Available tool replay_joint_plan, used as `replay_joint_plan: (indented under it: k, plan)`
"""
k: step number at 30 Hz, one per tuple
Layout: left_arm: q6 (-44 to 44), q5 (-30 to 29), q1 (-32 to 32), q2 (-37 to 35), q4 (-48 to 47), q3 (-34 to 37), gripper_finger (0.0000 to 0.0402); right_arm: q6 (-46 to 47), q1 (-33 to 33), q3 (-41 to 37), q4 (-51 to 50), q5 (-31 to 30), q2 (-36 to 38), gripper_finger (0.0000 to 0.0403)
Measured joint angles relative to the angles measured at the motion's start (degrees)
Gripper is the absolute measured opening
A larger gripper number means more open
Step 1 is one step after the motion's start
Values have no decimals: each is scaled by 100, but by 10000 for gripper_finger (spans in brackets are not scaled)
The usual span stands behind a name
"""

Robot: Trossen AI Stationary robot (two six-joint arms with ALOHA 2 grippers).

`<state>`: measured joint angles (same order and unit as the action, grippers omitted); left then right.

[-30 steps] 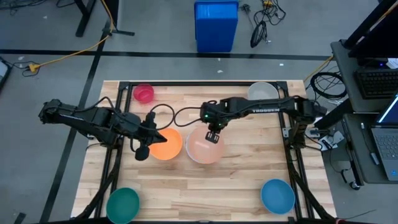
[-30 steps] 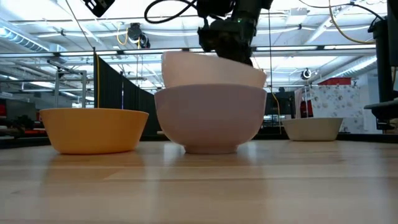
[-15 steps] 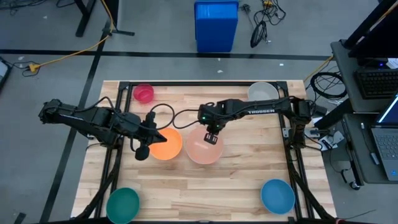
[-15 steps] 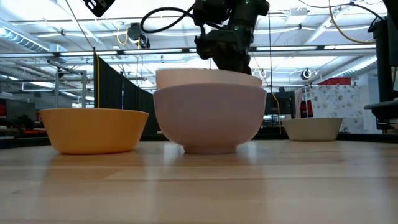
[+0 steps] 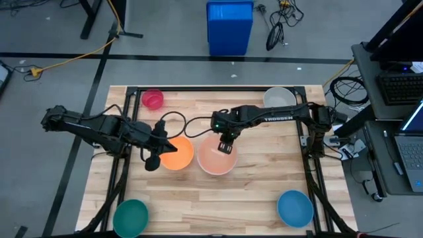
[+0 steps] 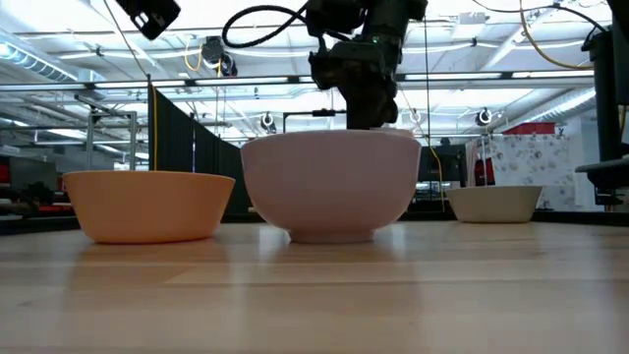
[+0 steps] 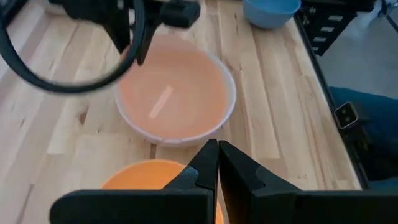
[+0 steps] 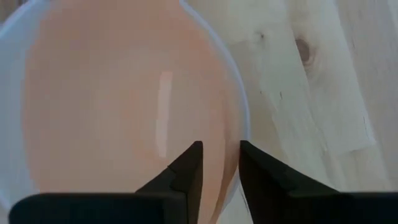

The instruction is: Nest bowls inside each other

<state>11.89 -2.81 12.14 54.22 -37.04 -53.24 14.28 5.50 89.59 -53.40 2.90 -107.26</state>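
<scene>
A pale peach bowl (image 5: 217, 157) sits nested inside a white bowl (image 6: 332, 187) at the table's middle; in the low view only the white bowl shows. My right gripper (image 8: 221, 165) points down, open, over the nested pair's far rim (image 8: 241, 134), one finger inside it and one outside. An orange bowl (image 5: 178, 153) stands just left of the pair. My left gripper (image 7: 217, 163) hovers shut over the orange bowl with nothing in it.
A magenta bowl (image 5: 153, 99) stands at the far left and a grey bowl (image 5: 279, 97) at the far right. A teal bowl (image 5: 131, 216) and a blue bowl (image 5: 295, 207) stand at the near corners. A blue bin (image 5: 229, 26) stands on the floor beyond the table.
My right gripper has opened and let go of the peach bowl. The bowl, which stood tilted and high in the white bowl, has dropped down into it until the white bowl's wall hides it in the low view.
</scene>
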Motion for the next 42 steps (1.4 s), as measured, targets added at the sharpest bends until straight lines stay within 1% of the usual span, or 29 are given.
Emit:
replay_joint_plan:
  k: [7, 15, 20, 23, 27, 30, 36, 42]
  plan:
    - [178, -50, 0, 0, 20, 181, 0, -50, -3, 426, 4, 7, 2, 91]
    - [436, -67, 0, 0, 7, 366, 0, -261, 7, 386, 17, -30, -160, 91]
    - [432, -66, 0, 0, 7, 392, 0, -409, -19, 385, 147, -421, -56, 91]
    - [430, -66, 0, 0, 9, 392, 0, -527, -70, 393, 244, -487, 84, 91]
    - [430, -66, 0, 0, 12, 392, 0, -613, -127, 388, -25, -563, 94, 89]
    - [429, -67, 0, 0, 12, 392, 0, -551, -160, 388, -167, -908, 63, 75]
    - [428, -68, 0, 0, 9, 392, 0, -505, -157, 388, -147, -1010, -43, 10]
    - [428, -68, 0, 0, 13, 392, 0, -494, -155, 388, 62, -941, -446, 4]
